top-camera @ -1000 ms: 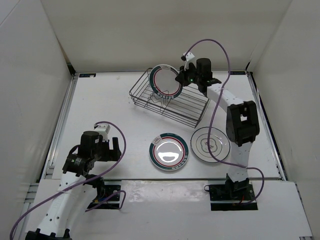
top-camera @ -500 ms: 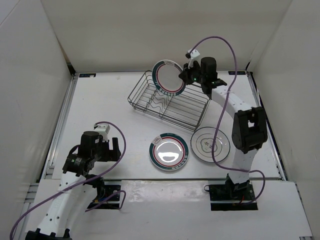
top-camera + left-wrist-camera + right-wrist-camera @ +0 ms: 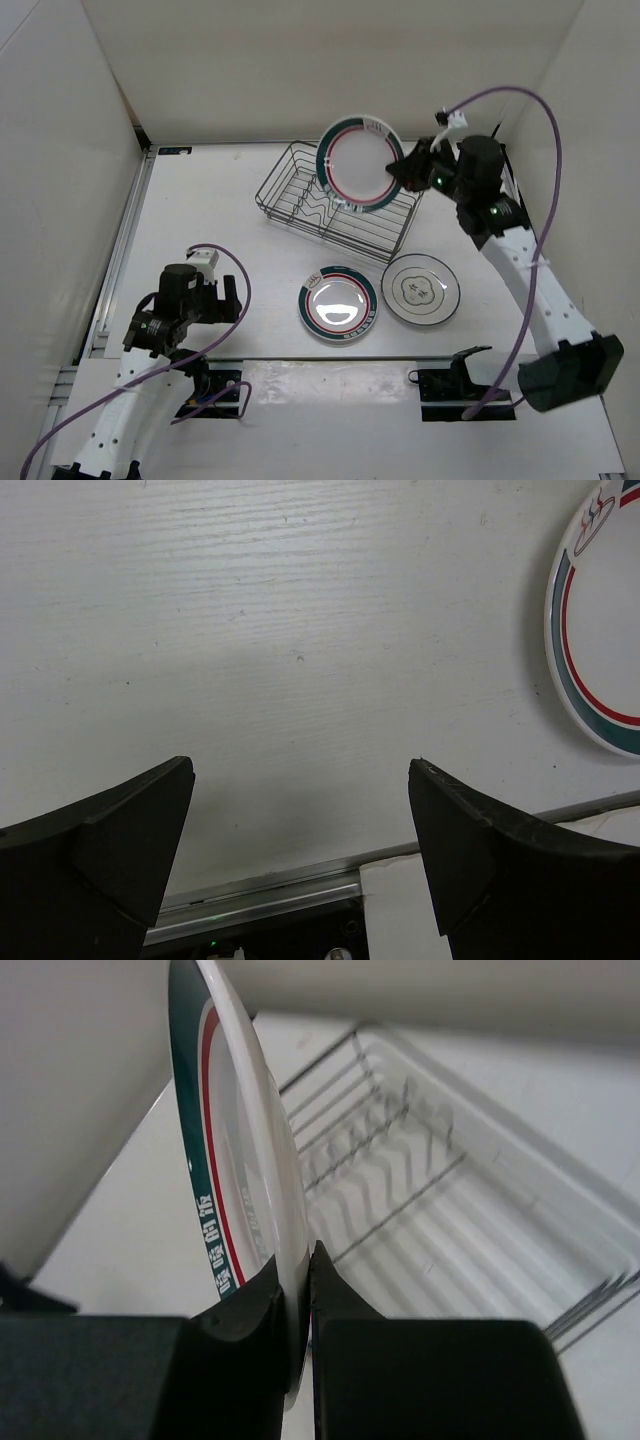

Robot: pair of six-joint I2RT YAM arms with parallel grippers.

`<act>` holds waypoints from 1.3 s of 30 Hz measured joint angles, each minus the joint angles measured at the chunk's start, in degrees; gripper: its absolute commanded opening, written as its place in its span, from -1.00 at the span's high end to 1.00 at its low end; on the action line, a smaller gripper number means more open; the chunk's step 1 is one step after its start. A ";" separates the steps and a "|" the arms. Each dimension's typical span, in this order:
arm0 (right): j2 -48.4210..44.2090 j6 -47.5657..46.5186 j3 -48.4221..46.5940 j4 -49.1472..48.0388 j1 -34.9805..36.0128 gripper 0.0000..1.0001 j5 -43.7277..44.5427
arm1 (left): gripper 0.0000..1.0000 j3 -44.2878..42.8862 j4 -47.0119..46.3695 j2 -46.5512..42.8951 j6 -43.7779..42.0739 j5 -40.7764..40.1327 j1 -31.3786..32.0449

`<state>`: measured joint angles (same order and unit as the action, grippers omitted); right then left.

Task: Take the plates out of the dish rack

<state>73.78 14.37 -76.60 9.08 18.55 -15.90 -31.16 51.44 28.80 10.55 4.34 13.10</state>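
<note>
My right gripper (image 3: 405,168) is shut on the right rim of a white plate (image 3: 360,162) with a green-and-red band, holding it upright in the air above the dish rack (image 3: 372,233). In the right wrist view the fingers (image 3: 297,1280) pinch the plate's edge (image 3: 235,1160), with the empty wire rack (image 3: 420,1170) below. Two other plates lie flat on the table in front of the rack: a banded one (image 3: 339,304) and a plain one with a dark outline (image 3: 421,289). My left gripper (image 3: 222,300) stands open over bare table (image 3: 300,820), the banded plate (image 3: 600,630) to its right.
White walls enclose the table on three sides. A metal rail (image 3: 260,890) runs along the near edge under the left gripper. Purple cables loop over both arms (image 3: 520,100).
The right arm has lifted the banded plate up and to the right, out of the rack. The rack has shifted slightly. The left arm has not moved.
</note>
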 measured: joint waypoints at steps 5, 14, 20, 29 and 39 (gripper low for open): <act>-12.31 13.84 22.93 0.46 0.17 1.00 -4.07 | -1.00 0.00 -0.02 -0.04 -0.02 0.90 0.00; -20.79 26.91 44.74 3.06 1.20 1.00 -8.92 | -1.00 0.00 -0.04 -0.02 -0.02 2.08 0.00; -20.28 33.68 52.98 -6.25 2.73 1.00 -10.47 | -1.00 0.00 -0.04 -0.02 -0.02 2.10 0.00; -11.56 37.83 56.70 -15.41 5.92 1.00 -10.80 | -1.00 0.00 -0.02 0.39 -0.02 2.08 0.00; -3.02 39.98 56.70 -22.18 7.74 0.42 -11.50 | -1.00 0.00 0.00 0.96 0.00 2.05 0.00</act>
<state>70.76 54.35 -19.90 -13.10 26.28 -27.40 -31.16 51.44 29.76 10.55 6.39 13.10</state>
